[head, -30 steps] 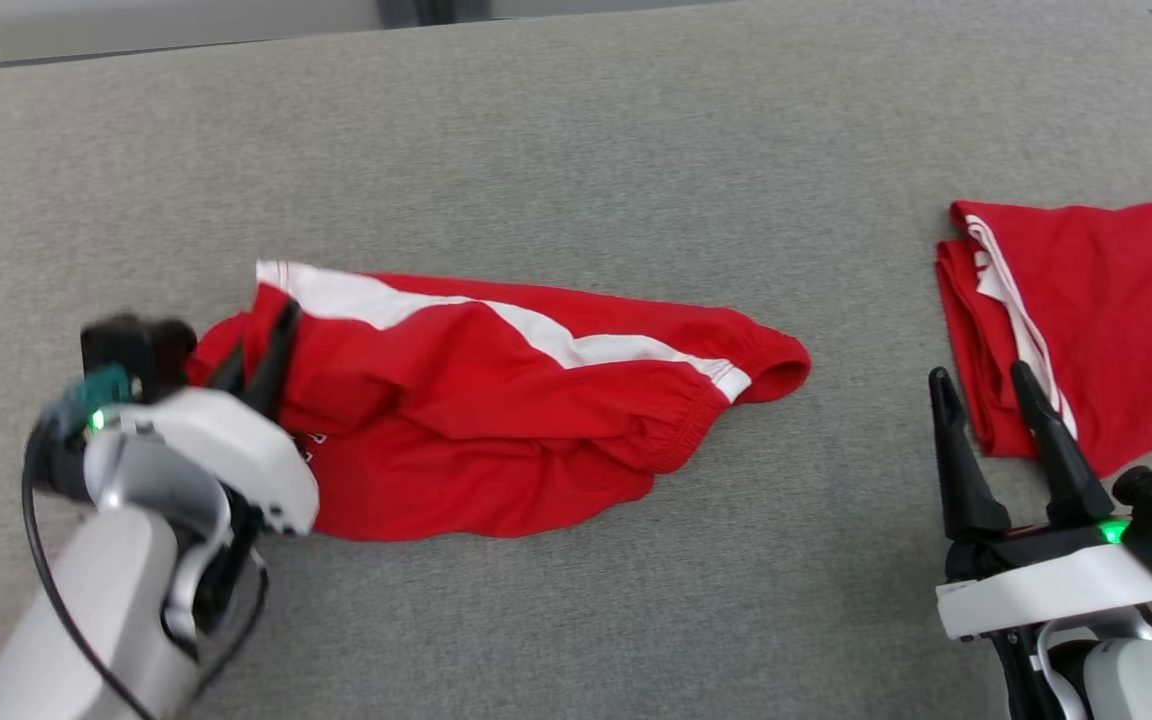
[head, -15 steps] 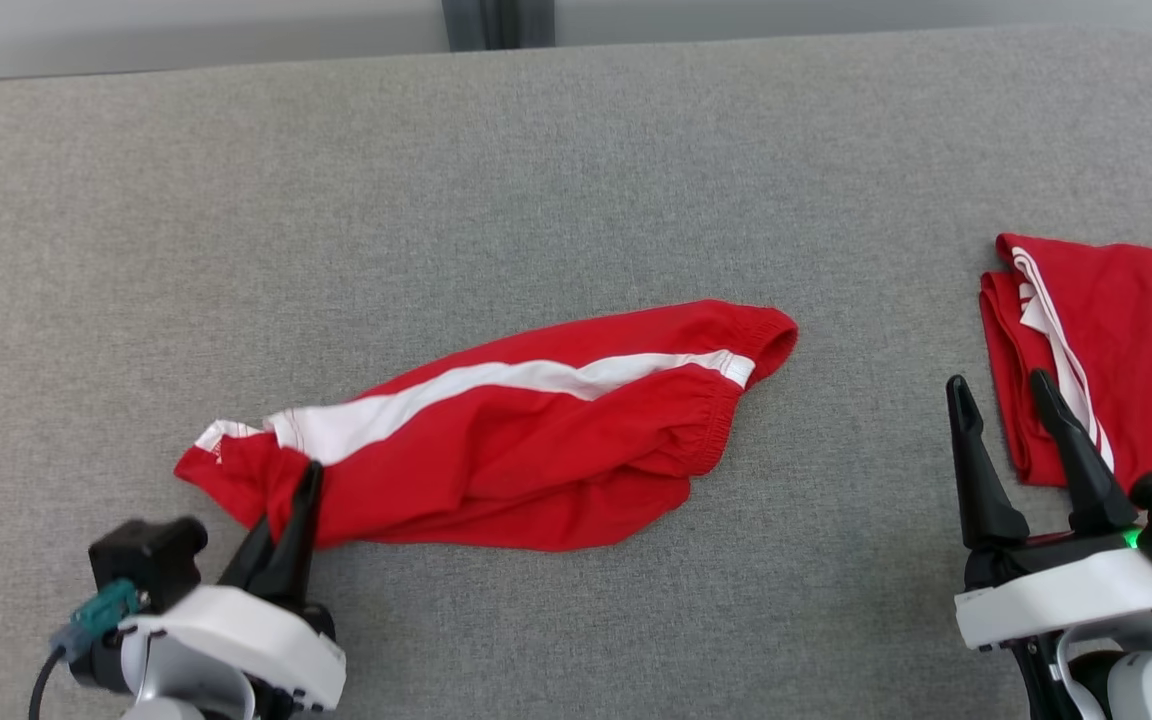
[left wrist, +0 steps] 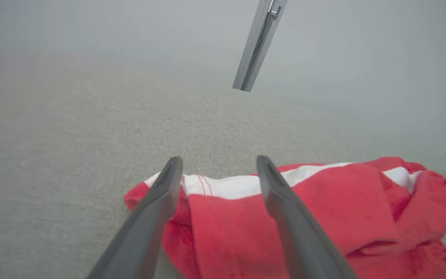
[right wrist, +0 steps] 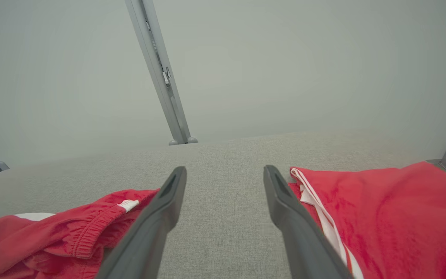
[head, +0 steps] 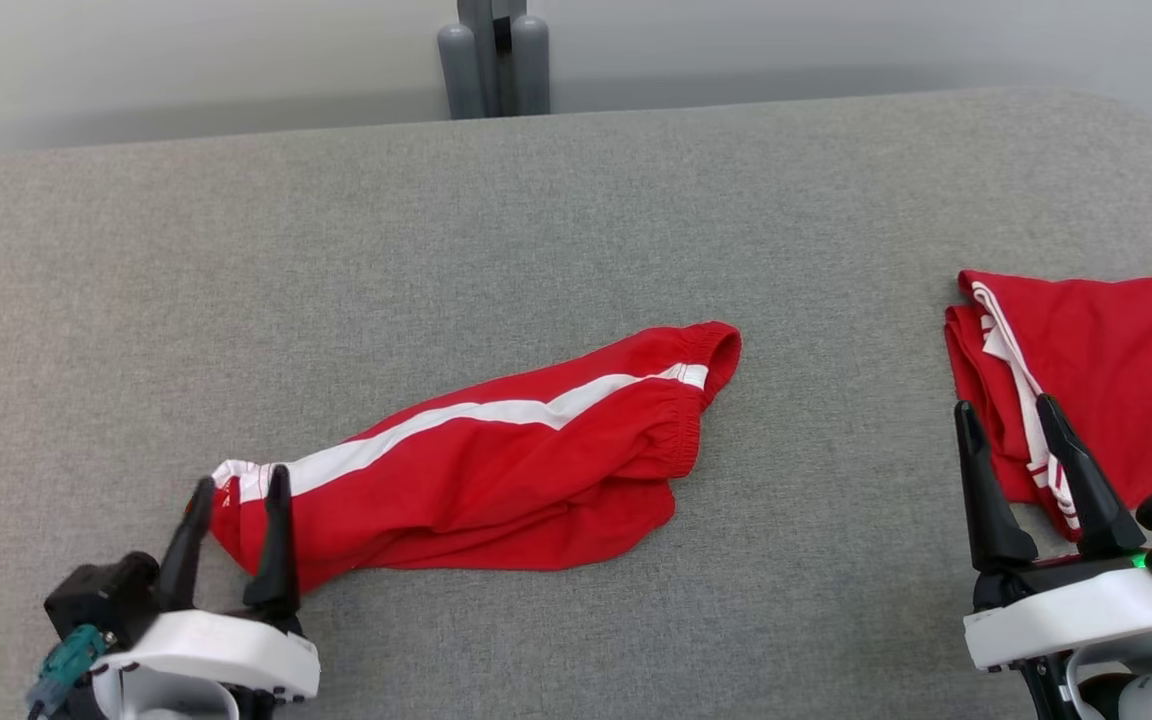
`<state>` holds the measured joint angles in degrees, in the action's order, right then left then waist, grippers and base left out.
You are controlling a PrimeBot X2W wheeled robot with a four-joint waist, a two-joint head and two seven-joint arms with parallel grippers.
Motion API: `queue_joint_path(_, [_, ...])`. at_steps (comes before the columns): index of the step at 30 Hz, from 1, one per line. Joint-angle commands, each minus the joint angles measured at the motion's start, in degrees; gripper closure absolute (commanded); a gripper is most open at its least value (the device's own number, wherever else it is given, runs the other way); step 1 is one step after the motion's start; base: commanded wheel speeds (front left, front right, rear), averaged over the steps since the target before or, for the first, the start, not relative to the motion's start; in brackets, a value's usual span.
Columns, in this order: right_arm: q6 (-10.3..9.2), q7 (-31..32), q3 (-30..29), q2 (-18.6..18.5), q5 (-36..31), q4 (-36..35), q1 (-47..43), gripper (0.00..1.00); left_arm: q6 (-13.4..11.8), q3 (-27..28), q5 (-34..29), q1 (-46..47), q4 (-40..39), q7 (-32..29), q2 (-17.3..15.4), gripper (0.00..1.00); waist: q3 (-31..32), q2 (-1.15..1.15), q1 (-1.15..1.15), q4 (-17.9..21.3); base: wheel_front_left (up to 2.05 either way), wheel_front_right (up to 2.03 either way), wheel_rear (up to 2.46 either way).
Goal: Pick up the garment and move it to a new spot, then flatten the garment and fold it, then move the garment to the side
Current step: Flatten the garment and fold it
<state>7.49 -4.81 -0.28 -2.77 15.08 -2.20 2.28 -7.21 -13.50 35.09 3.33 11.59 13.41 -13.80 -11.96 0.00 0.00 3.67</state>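
The garment (head: 496, 470) is a pair of red shorts with a white side stripe, lying crumpled and stretched slantwise on the grey padded table (head: 576, 220). Its waistband points to the far right and its leg hem to the near left. My left gripper (head: 240, 483) stands open at that hem, its fingers straddling the white edge without pinching it. The left wrist view shows the left gripper (left wrist: 219, 159) with spread fingers over the garment (left wrist: 323, 209). My right gripper (head: 1005, 408) is open at the lower right, holding nothing, with the garment (right wrist: 72, 232) to its left.
A second red cloth (head: 1106, 370) with white trim lies folded at the table's right edge, just beyond my right fingers and partly behind them; it is the red cloth (right wrist: 393, 217) on the right in the right wrist view. A grey post (head: 496, 55) stands behind the table's far edge.
My left gripper has gone from shut on the garment's hem to open, letting it go. Before that it dragged the hem toward the near left, stretching the garment. The camera also shifted.
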Motion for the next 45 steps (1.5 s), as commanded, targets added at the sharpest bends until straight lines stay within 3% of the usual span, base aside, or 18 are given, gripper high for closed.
queue_joint_path(1, [0.02, -0.10, -0.30, -0.28, 0.18, -0.20, -0.20, 0.00, -1.37, 0.68, -1.64, 1.03, -0.61, 0.56, -0.59, 0.00, 0.64, 0.00, 0.00, 0.41, 0.00, 0.00, 0.00])
queue_joint_path(8, [0.02, -0.63, -0.68, -0.28, 0.09, -0.75, 0.88, 0.00, -4.32, 2.46, -6.19, 3.85, -5.76, 1.43, -1.00, 0.00, 2.09, 0.00, 0.00, 1.11, 0.00, 0.00, 0.00])
queue_joint_path(18, [0.02, -1.33, 1.20, -0.30, -0.94, 0.20, 2.60, 0.00, -7.59, -0.34, -13.39, 7.93, -12.50, -0.40, -2.45, 0.00, 4.00, 0.00, 0.00, 1.31, 0.00, 0.00, 0.00])
queue_joint_path(32, [0.02, -1.97, 1.05, -0.28, -1.82, 1.97, 0.95, 0.00, -5.42, -1.11, -13.58, 3.95, -8.34, 0.91, -3.91, 0.00, 4.94, 0.00, 0.00, 0.11, 0.00, 0.00, 0.00])
queue_joint_path(45, [0.02, -1.43, 0.55, -0.29, -2.00, 1.86, 0.90, 0.00, -5.78, -2.04, -13.61, 3.52, -7.02, 0.69, -3.91, 0.00, 5.46, 0.00, 0.00, -0.48, 0.00, 0.00, 0.00])
